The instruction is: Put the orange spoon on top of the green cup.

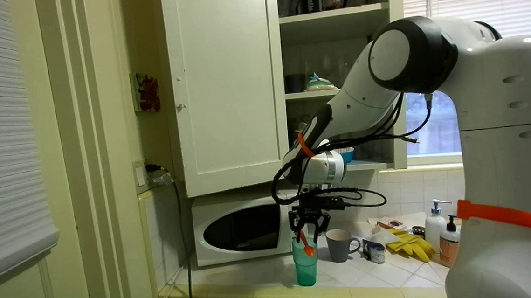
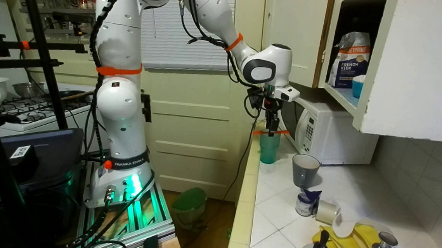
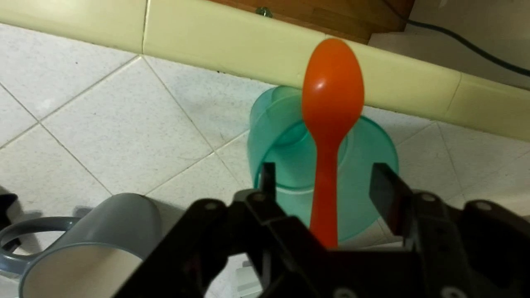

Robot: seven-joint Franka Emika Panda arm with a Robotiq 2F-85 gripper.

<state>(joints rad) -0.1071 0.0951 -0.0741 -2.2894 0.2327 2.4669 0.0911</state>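
The orange spoon (image 3: 330,142) lies across the open top of the green cup (image 1: 306,266); it is of one plain colour and almost level; its bowl reaches out beyond the rim, towards the yellow edge of the worktop (image 2: 274,221); the cup is tall and translucent, a bluish green, somewhat narrower at the foot; it stands upright upon the worktop, near this edge.

Dim, yellowish overall; bright bluish window (image 1: 432,121) at right in an exterior view, open cabinet (image 1: 326,46) dark inside. Green glow on the robot base (image 2: 122,177) in an exterior view, lower-left corner near black. Wrist view: glint on the orange spoon (image 3: 333,93), soft shadow beside grey mug (image 3: 120,225), dark fingers (image 3: 387,192) out of focus.
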